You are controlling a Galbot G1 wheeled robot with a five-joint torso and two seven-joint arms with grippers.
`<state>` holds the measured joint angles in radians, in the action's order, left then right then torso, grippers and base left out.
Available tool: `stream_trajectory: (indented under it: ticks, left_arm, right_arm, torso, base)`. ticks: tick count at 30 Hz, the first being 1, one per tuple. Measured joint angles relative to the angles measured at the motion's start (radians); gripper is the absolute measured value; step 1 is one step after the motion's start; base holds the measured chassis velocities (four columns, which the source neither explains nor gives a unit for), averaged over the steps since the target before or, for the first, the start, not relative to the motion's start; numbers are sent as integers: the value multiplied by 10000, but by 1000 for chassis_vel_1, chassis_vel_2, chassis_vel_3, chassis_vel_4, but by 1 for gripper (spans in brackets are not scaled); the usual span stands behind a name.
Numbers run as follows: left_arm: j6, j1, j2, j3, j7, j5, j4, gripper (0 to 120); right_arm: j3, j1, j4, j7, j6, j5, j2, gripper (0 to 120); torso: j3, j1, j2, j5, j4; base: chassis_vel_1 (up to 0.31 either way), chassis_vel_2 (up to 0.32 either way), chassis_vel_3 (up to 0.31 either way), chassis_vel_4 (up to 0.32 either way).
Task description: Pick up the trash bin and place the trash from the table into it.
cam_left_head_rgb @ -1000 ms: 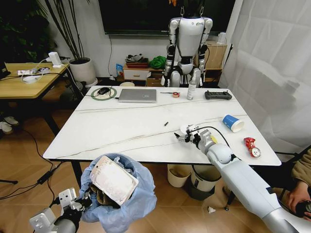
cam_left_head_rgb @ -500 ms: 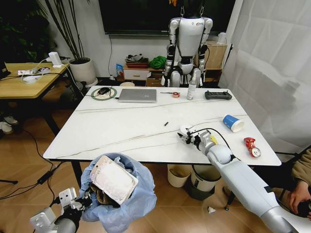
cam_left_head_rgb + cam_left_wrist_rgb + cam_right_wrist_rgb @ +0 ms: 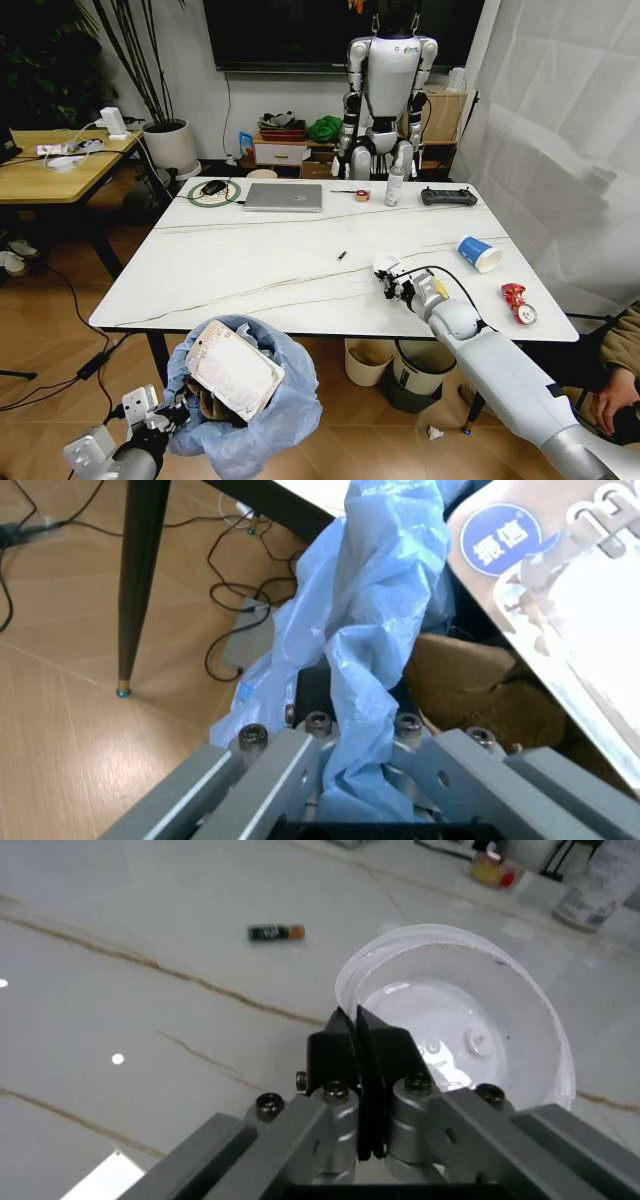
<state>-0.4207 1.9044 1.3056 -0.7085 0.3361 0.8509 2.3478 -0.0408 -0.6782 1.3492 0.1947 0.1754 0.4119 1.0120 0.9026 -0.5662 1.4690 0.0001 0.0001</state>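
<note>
The right claw (image 3: 384,271) sits low over the desk (image 3: 270,270), toward its near right part, with both fingers pinched together on the rim of a white plastic cup (image 3: 478,1027). From the right wrist view, the thin wall of the cup is squeezed between the black pads, and the cup lies tilted with its open mouth facing the camera. A small dark tube (image 3: 341,255) lies on the marble just beyond it, apart from the claw.

Off to the right on the same desk, a blue cup (image 3: 479,253) lies on its side, and a red can (image 3: 517,302) rests near the right edge, well apart from the claw.

The left claw (image 3: 160,418) is down below the near edge of the desk, closed on the blue liner of the bin (image 3: 245,400); the wrist view shows the bunched plastic caught between its fingers. The bin hangs there, already holding brown cardboard (image 3: 480,686) and a flat white packet (image 3: 233,368) that sticks out of the top.
</note>
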Motion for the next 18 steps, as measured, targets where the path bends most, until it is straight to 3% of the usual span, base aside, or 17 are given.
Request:
stream_trajectory:
  ticks: [3,9,15,18]
  left_arm:
    - [0,-13,-13,38,0,1,-34,0]
    - [0,-18,-48,38,0,4,-46,0]
    - [-5,-21,-9,77,-11,-62,-46,0]
    - [-6,-12,8,100,-24,-82,-46,0]
  right_arm:
    - [-63,-180,907,25,-72,686,-392,0]
    - [-899,-149,4903,-54,160,3706,-1643,0]
    - [-1965,744,7273,-526,1128,5658,-2248,0]
    - [-2183,935,7648,-636,1268,5954,-2206,0]
  torso:
    - [0,0,0,-1,-4]
    - [-2,1,0,-2,1]
    - [-2,2,1,-4,-3]
    - [-2,1,1,-4,-2]
  base:
    - [0,0,0,0]
    - [0,0,0,0]
    - [0,0,0,0]
    - [0,0,0,0]
